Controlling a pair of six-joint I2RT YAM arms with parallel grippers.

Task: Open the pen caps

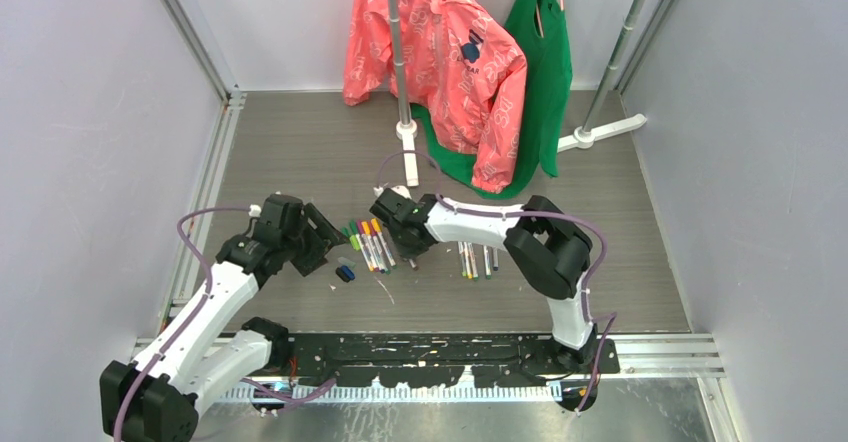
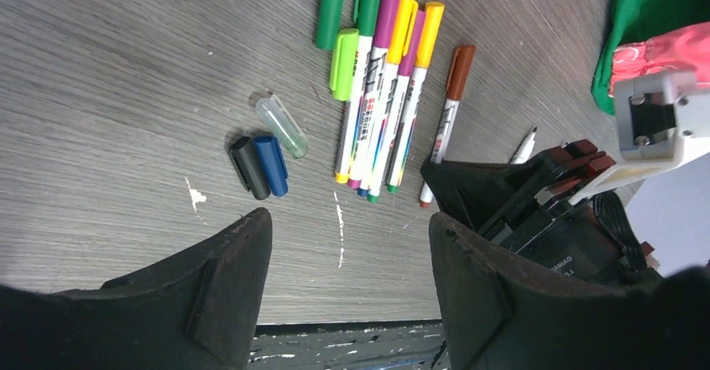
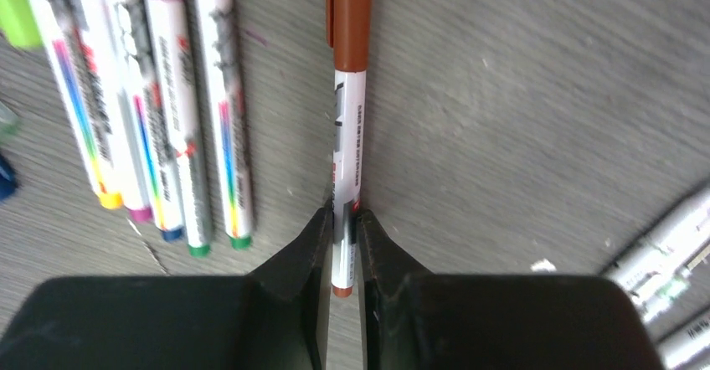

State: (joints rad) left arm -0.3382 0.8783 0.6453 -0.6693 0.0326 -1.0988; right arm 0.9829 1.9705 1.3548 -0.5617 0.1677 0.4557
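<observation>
A brown-capped pen (image 3: pixel 347 136) lies on the grey table with its cap (image 3: pixel 352 18) on. My right gripper (image 3: pixel 343 219) is shut on its whitish barrel near the tail end. The same pen shows in the left wrist view (image 2: pixel 448 102). To its left lies a row of capped pens (image 2: pixel 381 94) with green, purple and yellow caps. Loose black (image 2: pixel 249 167), blue (image 2: pixel 271 166) and clear (image 2: pixel 282 125) caps lie further left. My left gripper (image 2: pixel 347 228) is open and empty above the table, near these caps. In the top view the left gripper (image 1: pixel 325 237) sits left of the pen row (image 1: pixel 368 245).
Several uncapped pens (image 1: pixel 477 260) lie to the right of the right gripper (image 1: pixel 405 237). A pink jacket (image 1: pixel 440 57) and a green cloth (image 1: pixel 545 72) hang on a rack at the back. The rack's white foot (image 1: pixel 408 152) stands behind the pens.
</observation>
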